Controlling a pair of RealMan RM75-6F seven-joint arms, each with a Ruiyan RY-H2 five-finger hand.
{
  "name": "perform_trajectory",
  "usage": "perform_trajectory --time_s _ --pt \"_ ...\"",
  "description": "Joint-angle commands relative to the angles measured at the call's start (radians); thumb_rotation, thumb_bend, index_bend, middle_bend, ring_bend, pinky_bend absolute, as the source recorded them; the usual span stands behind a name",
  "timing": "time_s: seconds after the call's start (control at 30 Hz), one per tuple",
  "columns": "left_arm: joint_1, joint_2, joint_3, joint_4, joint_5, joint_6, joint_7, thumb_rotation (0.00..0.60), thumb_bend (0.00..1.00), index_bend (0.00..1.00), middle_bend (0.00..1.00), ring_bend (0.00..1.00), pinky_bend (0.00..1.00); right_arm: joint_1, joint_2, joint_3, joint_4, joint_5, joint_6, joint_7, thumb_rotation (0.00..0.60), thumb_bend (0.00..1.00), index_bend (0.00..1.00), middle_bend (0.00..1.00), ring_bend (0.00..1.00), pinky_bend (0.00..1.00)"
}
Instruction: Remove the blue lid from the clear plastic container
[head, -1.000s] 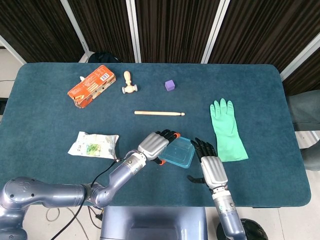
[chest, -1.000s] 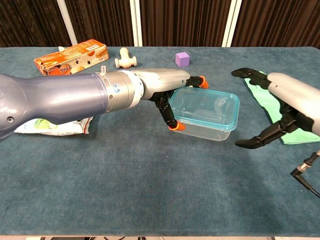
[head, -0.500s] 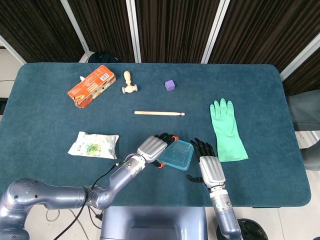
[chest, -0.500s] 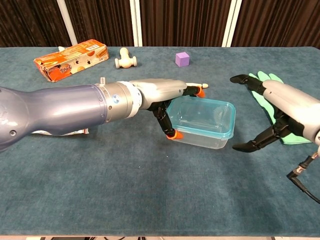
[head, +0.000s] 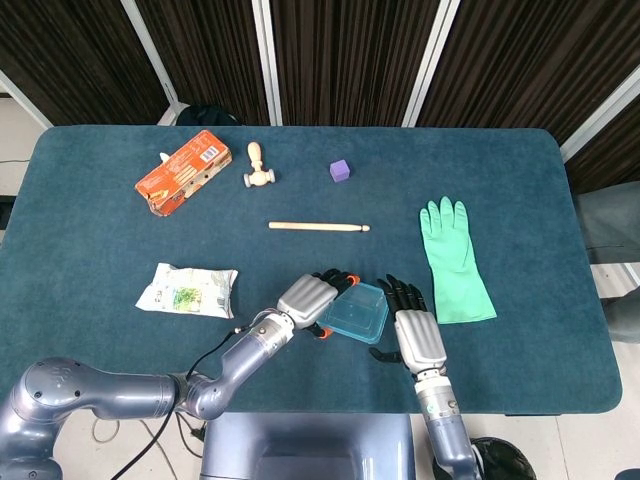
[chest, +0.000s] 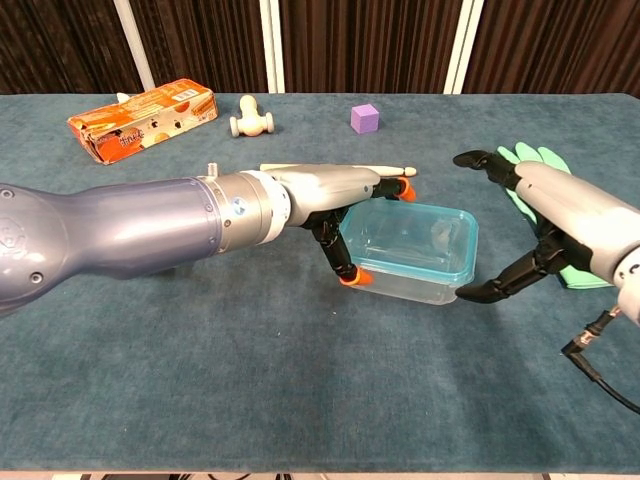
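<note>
- Fingers (chest: 345, 262) of the left hand (head: 308, 297) grip the near-left wall of the clear plastic container (chest: 410, 252), orange tips showing at its rim and lower corner; fingers (chest: 495, 290) of the right hand (head: 419, 337) are spread apart, one dark tip at or just short of the container's right corner, holding nothing.
- Worktop (head: 520, 200): the head view takes in its whole blue-green surface and both arms reaching in from the near edge; the chest view cuts off its left and right sides.
- Green rubber glove (head: 453, 262): flat, to the right of the right hand, which partly hides it in the chest view.
- Orange carton (head: 183, 172) and crumpled snack bag (head: 188, 290): both on the left; only the head view shows the bag.
- Container: near the front middle of the worktop between the two hands, blue lid (chest: 418, 225) seated on top; only the chest view shows its clear walls.
- Wooden stick (head: 318, 226), wooden toy (head: 258, 167), purple cube (head: 340, 170): farther back.
- Since half a second ago the right hand has closed in on the container's right side.
</note>
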Motion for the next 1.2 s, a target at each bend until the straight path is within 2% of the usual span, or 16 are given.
perform_trajectory --time_s 0.03,1.2 --pt "0.000 0.000 0.002 -0.001 -0.002 0.000 -0.001 0.600 0.32 0.11 0.20 0.15 0.27 0.004 -0.006 -0.001 0.005 0.006 0.000 -0.007 0.600 0.11 0.00 0.00 0.00 0.00" --pt "-0.016 0.002 0.016 -0.003 -0.014 -0.020 0.005 0.600 0.32 0.12 0.20 0.17 0.28 0.028 -0.046 0.035 0.027 0.043 0.041 -0.007 0.600 0.11 0.00 0.00 0.00 0.00"
